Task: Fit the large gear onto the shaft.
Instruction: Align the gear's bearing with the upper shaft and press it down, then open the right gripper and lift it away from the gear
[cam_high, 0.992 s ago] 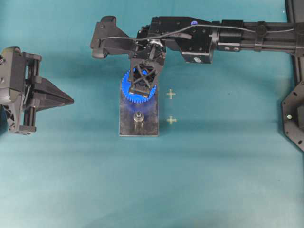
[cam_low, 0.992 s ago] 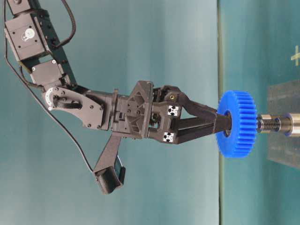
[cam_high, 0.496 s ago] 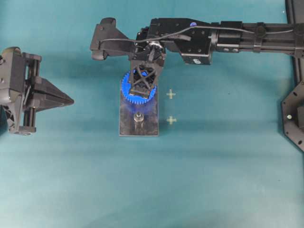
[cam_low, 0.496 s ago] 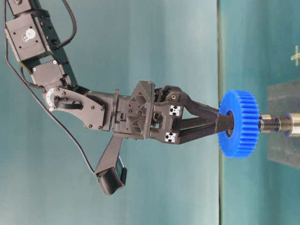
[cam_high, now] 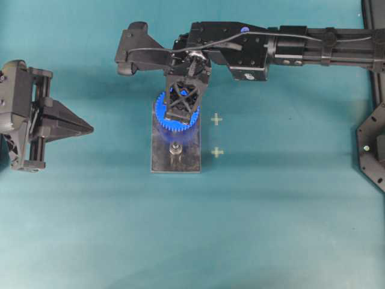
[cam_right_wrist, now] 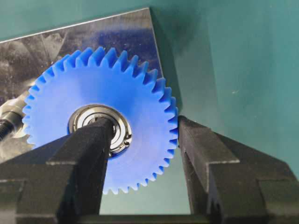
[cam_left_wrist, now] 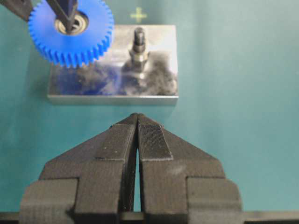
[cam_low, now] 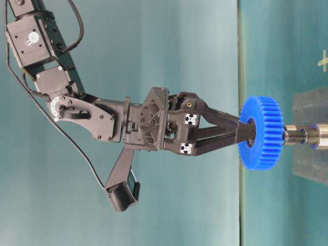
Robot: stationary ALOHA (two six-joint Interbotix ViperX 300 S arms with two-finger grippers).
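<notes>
The large gear (cam_right_wrist: 93, 84), bright blue with a metal bearing, hangs level over the far end of the grey plate (cam_high: 189, 161). My right gripper (cam_right_wrist: 145, 126) is shut on it from above, one finger in the bearing and the other against the rim teeth. The shaft below it is hidden by the gear. In the table-level view the gear (cam_low: 261, 133) sits right at the tip of a steel peg (cam_low: 300, 137); I cannot tell whether the tip is inside the bearing. The other peg (cam_high: 175, 149) stands bare. My left gripper (cam_left_wrist: 137, 117) is shut and empty, left of the plate.
Two pale cross marks (cam_high: 216, 119) (cam_high: 217, 152) lie on the teal cloth just right of the plate. The right arm (cam_high: 289, 45) stretches across the back. A black fixture (cam_high: 373, 144) stands at the right edge.
The gear and my right gripper have barely moved. The left arm has not moved.
</notes>
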